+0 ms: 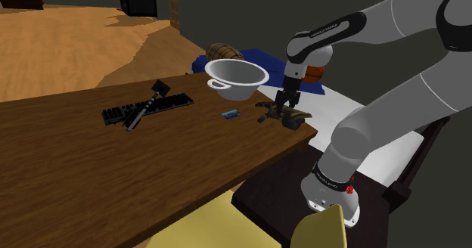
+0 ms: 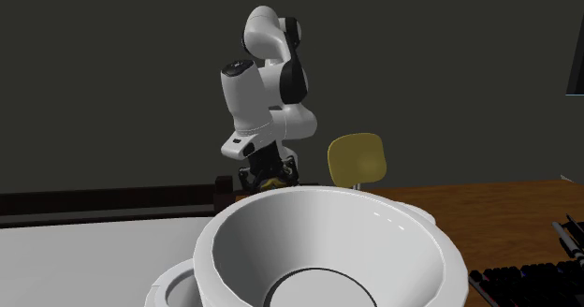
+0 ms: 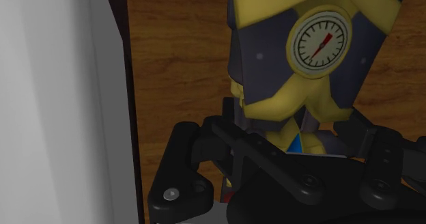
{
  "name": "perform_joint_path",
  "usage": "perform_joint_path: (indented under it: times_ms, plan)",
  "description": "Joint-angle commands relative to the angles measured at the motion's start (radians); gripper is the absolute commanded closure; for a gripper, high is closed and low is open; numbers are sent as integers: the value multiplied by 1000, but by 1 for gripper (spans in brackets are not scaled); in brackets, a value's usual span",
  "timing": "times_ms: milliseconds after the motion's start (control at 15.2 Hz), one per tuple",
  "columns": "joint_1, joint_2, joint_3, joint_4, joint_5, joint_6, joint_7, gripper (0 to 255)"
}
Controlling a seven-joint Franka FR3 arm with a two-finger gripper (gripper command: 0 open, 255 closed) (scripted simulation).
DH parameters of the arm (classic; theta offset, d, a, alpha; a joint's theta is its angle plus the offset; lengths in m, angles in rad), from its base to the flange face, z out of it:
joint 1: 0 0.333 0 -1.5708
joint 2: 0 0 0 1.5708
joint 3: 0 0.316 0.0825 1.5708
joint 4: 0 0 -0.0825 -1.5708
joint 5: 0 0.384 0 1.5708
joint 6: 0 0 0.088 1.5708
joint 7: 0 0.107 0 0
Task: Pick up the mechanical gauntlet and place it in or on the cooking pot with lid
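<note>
The mechanical gauntlet (image 1: pixel 278 115) lies on the wooden table (image 1: pixel 91 171) near its edge, at the shoulder view's right. It is dark grey with yellow plates and a round dial gauge (image 3: pixel 318 42). My black gripper (image 1: pixel 287 103) stands straight down over it, and its jaws clasp the gauntlet's narrow end (image 3: pixel 300 130) between them. Across the table the gripper (image 2: pixel 267 176) shows low on the arm with a bit of yellow gauntlet (image 2: pixel 277 178) under it. The white cooking pot (image 1: pixel 237 79) stands just behind and left of the gauntlet, its wide open rim (image 2: pixel 412 223) close to the second exterior camera.
A dark keyboard (image 1: pixel 147 109) with a long-handled tool (image 1: pixel 155 91) across it lies further left. A small blue item (image 1: pixel 229 115) sits between pot and gauntlet. A barrel (image 1: pixel 222 51) is behind the pot and a yellow chair (image 2: pixel 357 158) beside the stand. The table edge (image 1: pixel 302 142) is close.
</note>
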State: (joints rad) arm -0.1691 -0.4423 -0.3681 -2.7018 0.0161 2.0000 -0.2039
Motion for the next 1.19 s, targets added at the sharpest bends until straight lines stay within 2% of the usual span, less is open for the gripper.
perform_joint_path:
  times_ms: [0,264,1122]
  plan:
    - [1,1,0,-1,1,1,0,255]
    - [1,1,0,-1,1,1,0,255]
    - [-8,-102,31,107,-8,-205,44,255]
